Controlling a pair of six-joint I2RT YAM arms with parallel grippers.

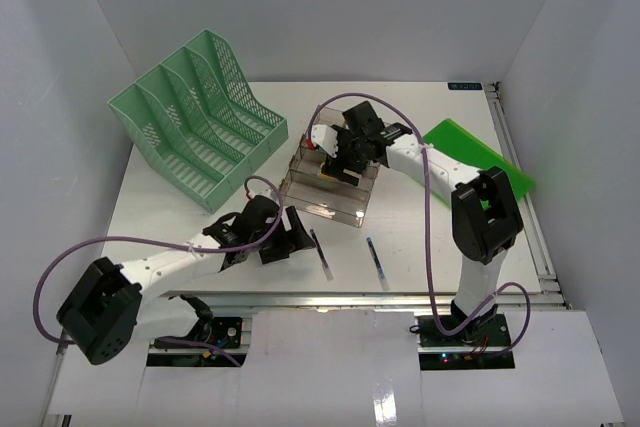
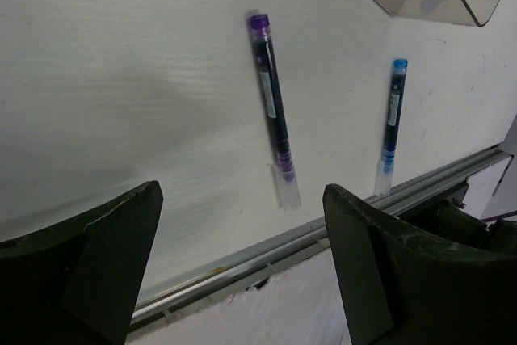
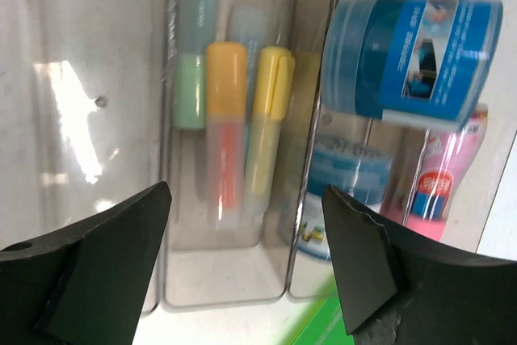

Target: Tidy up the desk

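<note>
The white desk [image 1: 165, 209] carries a clear smoky tray [image 1: 345, 209] at its middle. My right gripper [image 1: 336, 161] hangs over the tray, open, nothing between its fingers [image 3: 105, 256]. Below it, in the tray's [image 3: 226, 276] compartments, lie a green [image 3: 191, 78], an orange [image 3: 225, 127] and a yellow highlighter [image 3: 267, 119], beside a blue tub [image 3: 408, 58]. My left gripper [image 1: 285, 239] is open and empty, low over the desk [image 2: 121, 78] near the front rail [image 2: 323, 240]. A purple pen [image 2: 271, 111] lies just beyond it, a blue pen [image 2: 392, 119] farther right.
A mint-green mesh file rack [image 1: 195, 117] stands at the back left. A bright green folder [image 1: 480, 155] lies at the right edge, partly under the right arm. A pink item [image 3: 440, 179] sits in the tray beside the tub. White walls enclose the desk.
</note>
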